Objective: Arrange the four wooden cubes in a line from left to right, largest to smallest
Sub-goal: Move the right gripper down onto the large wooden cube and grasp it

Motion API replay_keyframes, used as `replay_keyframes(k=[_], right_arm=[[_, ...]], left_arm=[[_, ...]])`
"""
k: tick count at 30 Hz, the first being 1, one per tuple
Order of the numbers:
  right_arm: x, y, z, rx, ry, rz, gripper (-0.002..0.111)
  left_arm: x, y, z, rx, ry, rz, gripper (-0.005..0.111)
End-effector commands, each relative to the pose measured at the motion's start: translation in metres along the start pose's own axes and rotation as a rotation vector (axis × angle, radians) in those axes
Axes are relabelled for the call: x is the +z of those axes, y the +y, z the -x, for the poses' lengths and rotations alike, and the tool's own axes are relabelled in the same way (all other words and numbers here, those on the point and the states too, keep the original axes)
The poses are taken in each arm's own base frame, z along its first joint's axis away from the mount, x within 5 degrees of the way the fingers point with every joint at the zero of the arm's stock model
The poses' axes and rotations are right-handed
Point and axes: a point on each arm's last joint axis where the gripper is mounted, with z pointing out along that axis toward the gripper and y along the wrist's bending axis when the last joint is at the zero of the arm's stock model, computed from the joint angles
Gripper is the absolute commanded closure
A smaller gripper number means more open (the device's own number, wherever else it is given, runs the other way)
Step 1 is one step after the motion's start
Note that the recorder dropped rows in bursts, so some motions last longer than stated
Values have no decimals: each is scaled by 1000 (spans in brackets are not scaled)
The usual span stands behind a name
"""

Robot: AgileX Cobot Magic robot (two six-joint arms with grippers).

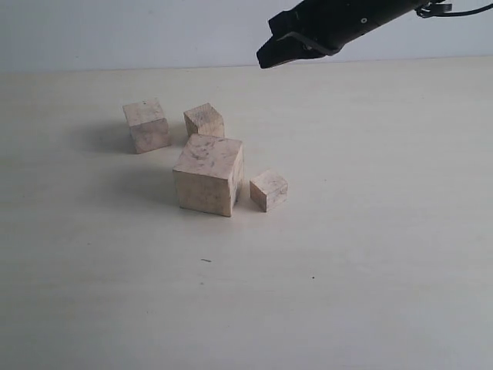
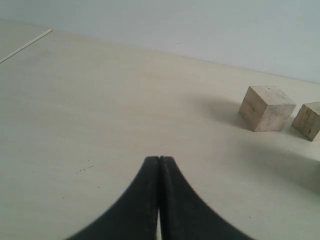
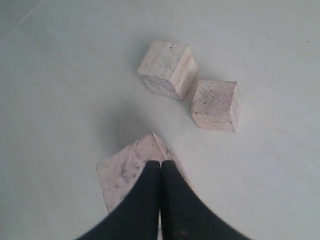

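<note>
Outside, the biggest cube (image 1: 208, 175) sits mid-table, bunched with three smaller cubes (image 1: 146, 125), unsorted; the right gripper (image 1: 271, 55) hovers above. The left gripper (image 2: 159, 159) rests nearby, fingers together. Right wrist: fingers together over the biggest cube, which looks like the first pick and calls for opening and lowering.

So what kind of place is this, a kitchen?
Probably a robot lab or test bench, not a home: a plain pale table, a blank wall behind it, and a black robot hand above wooden cubes.
</note>
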Motion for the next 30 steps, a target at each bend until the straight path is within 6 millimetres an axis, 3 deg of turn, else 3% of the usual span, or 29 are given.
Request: replay_keyframes(k=[1, 6, 9, 11, 14, 17, 20, 23, 25, 30], right_arm=[[4, 3, 6, -27, -61, 67, 108], [5, 10, 5, -320, -81, 156, 108], [5, 10, 5, -361, -84, 156, 107], [9, 13, 2, -414, -72, 190, 100], [30, 44, -1, -476, -31, 274, 89], [55, 70, -7, -583, 60, 224, 84], [76, 77, -18, -759, 225, 22, 64], [85, 71, -22, -764, 238, 3, 26], [91, 67, -23, -750, 232, -7, 9], [106, 57, -32, -712, 247, -6, 4]], left_arm=[[0, 0, 0, -10, -8, -3, 107], [0, 0, 0, -10, -8, -3, 107], [0, 0, 0, -10, -8, -3, 107], [0, 0, 0, -10, -8, -3, 107], [0, 0, 0, -10, -8, -3, 107], [0, 0, 0, -10, -8, -3, 107], [0, 0, 0, -10, -8, -3, 107], [0, 0, 0, -10, -8, -3, 107], [0, 0, 0, -10, -8, -3, 107], [0, 0, 0, -10, -8, -3, 107]])
